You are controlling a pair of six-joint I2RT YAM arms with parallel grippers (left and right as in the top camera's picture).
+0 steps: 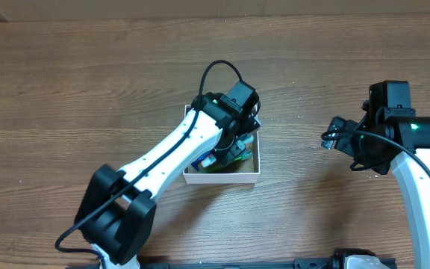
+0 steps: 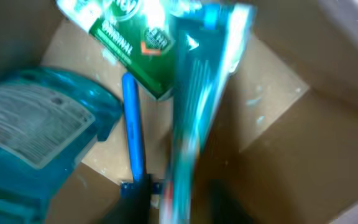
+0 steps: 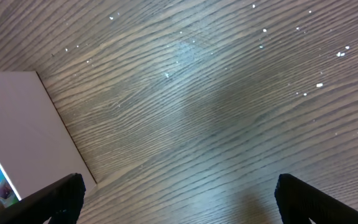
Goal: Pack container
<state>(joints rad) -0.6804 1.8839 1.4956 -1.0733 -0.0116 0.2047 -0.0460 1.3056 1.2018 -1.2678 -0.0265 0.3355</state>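
A wooden table (image 1: 88, 75) is seen from above, with two white and black robot arms reaching over it. The container (image 1: 222, 178), a shallow square box with white walls, sits near the middle of the table. The left arm stretches from the bottom left, and its wrist hangs directly over the container, hiding most of the inside.

The left wrist camera looks down into the container (image 2: 272, 93), onto its tan cardboard floor. A blue bottle (image 2: 36, 137) with a white label lies at the left. Next to it a thin blue handle (image 2: 132, 130) lies on the floor. A green pack (image 2: 129, 43) printed with the word "ORIGINAL" is at the top. A long teal pack (image 2: 197, 112), blurred, runs from the top of the view down to the left gripper (image 2: 179, 208). Its lower end sits between the two dark fingers (image 2: 132, 202). The blur makes it impossible to tell whether the fingers are pinching the pack or standing loose around it.

The right arm is off to the right, with the right gripper (image 1: 333, 138) well apart from the container and pointing almost straight down at the table. In its wrist view, the right gripper (image 3: 179, 186) has its fingers spread wide over bare table (image 3: 229, 93), with nothing between them. The container's white wall (image 3: 23, 124) shows at the left edge.
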